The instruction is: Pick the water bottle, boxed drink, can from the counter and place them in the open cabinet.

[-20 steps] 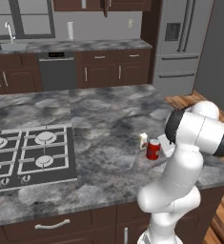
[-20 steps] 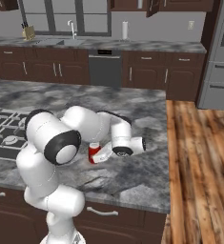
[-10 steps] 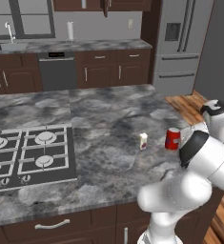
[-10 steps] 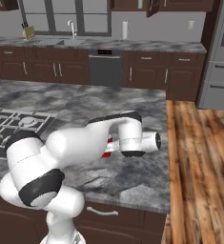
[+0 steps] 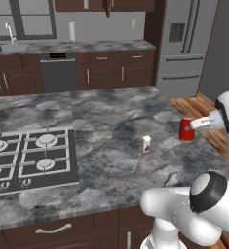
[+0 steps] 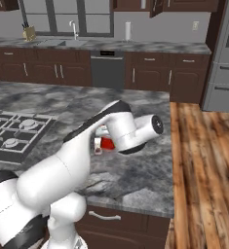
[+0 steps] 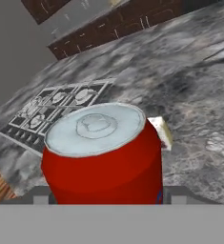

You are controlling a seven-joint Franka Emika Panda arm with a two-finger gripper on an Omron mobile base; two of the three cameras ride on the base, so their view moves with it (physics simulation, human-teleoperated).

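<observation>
Red and silver-topped, the can (image 7: 101, 157) sits between the gripper (image 7: 104, 193) fingers, which stand wide because they clamp its broad body; in the left base view the can (image 5: 186, 130) appears raised clear of the counter (image 5: 111, 126), out towards the counter's edge by the wooden floor (image 6: 203, 160). The boxed drink (image 5: 146, 144) stands upright on the counter, near the can on the cooktop (image 5: 30, 158) side; in the hand view the boxed drink (image 7: 162, 131) peeks out just behind the can.

The step in hand looks like carrying the can to the open cabinet. To do it well, I would keep the can upright and the grip steady through the swing, and lift high enough to clear the boxed drink before turning.

The fingertips are mostly covered by the can, so the exact contact is hard to judge. In the right base view the arm's forearm blocks most of the can (image 6: 106, 143). I cannot make out the water bottle.
</observation>
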